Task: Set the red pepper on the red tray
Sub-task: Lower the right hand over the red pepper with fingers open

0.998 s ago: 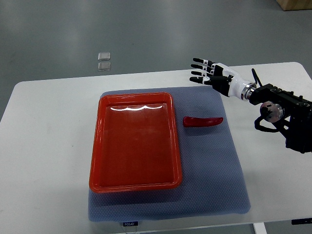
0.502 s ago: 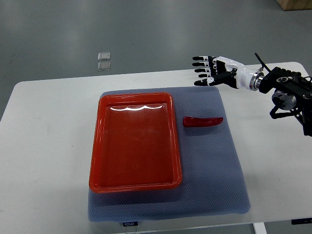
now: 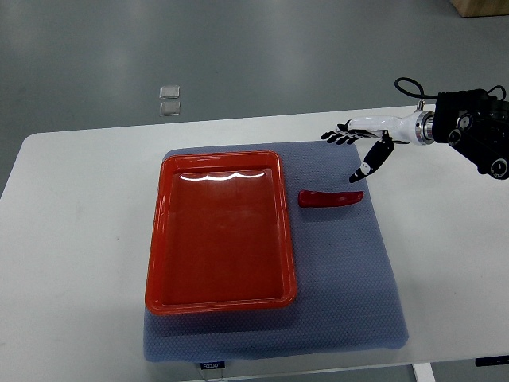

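My right hand (image 3: 362, 142) hung open and empty at upper right, above the red pepper (image 3: 330, 198) beside the red tray (image 3: 221, 232).

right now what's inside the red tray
Nothing: the red tray shows only its bare, glossy floor. The red pepper lies outside it on the blue mat. Whatever is beneath the tray is covered.

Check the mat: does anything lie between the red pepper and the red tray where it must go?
Nothing visible does. The red pepper lies on the blue mat just right of the red tray, with only bare mat between them. The right hand hovers open beyond the pepper.
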